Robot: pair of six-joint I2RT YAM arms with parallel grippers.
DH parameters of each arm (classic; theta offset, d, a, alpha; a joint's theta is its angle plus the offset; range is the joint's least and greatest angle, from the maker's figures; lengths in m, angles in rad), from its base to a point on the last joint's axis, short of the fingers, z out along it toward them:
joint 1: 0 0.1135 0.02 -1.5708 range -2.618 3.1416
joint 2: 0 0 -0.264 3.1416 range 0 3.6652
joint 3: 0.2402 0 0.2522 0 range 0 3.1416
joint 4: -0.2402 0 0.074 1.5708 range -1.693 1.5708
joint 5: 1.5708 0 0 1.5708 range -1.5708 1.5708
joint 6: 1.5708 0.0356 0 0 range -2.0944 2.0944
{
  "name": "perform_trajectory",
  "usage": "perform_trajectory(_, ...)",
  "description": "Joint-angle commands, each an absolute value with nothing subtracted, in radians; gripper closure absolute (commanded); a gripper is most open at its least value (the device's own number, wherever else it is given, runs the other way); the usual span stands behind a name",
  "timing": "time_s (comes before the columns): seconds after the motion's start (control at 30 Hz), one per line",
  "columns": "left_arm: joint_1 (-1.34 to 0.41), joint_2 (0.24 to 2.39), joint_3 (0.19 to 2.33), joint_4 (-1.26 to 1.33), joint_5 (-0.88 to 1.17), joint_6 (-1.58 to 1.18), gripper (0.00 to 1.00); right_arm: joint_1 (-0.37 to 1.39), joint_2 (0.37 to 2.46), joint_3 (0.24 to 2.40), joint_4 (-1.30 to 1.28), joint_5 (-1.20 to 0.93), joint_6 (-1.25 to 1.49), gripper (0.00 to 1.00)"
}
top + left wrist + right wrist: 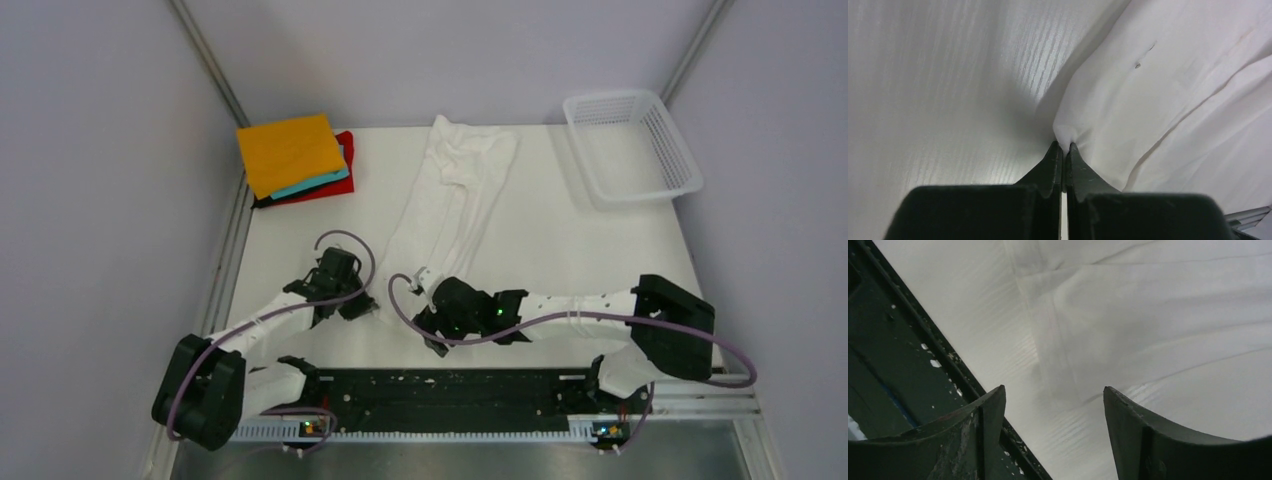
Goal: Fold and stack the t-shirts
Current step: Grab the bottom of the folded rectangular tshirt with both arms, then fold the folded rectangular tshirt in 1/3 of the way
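The white t-shirt (452,196) lies in a long, narrow, wrinkled strip down the middle of the table. My left gripper (366,307) is at its near left corner, shut on a pinch of the white fabric (1066,139); the shirt (1168,90) spreads to the right in the left wrist view. My right gripper (428,318) is open at the shirt's near end. In the right wrist view the gripper (1053,390) is empty, with the shirt's hem (1148,315) just ahead of the fingers. A folded stack of orange (288,152), teal (318,183) and red (330,188) tees sits at the far left.
A white mesh basket (632,146) stands at the far right corner. The black base rail (893,330) runs along the table's near edge, right beside my right gripper. Grey walls close in the table (570,250) on the left, back and right.
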State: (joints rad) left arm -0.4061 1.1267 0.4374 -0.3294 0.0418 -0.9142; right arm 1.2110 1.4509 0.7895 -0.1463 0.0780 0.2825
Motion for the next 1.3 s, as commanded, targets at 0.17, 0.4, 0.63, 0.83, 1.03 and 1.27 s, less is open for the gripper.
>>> perform_trajectory(0.17, -0.407, 1.112, 0.396, -0.370, 0.080, -0.917, 1.00, 1.218, 1.565, 0.758, -0.119, 0.113, 0.325, 0.41)
perform_trajectory(0.4, -0.408, 0.991, 0.354, -0.466, 0.070, -0.936, 1.00, 1.284, 1.563, 0.742, -0.211, 0.283, 0.444, 0.85)
perform_trajectory(0.63, -0.414, 0.687, 0.245, -0.549, 0.167, -0.971, 1.00, 1.425, 1.438, 0.717, -0.268, 0.216, 0.529, 1.00)
perform_trajectory(0.83, -0.416, 0.497, 0.244, -0.540, 0.235, -0.973, 1.00, 1.427, 1.344, 0.705, -0.226, 0.237, 0.581, 1.00)
perform_trajectory(1.03, -0.416, 0.628, 0.390, -0.388, 0.232, -0.937, 1.00, 1.321, 1.262, 0.720, -0.236, 0.255, 0.583, 1.00)
perform_trajectory(1.27, -0.416, 1.012, 0.628, -0.231, 0.198, -0.889, 1.00, 1.111, 1.164, 0.737, -0.213, 0.257, 0.527, 1.00)
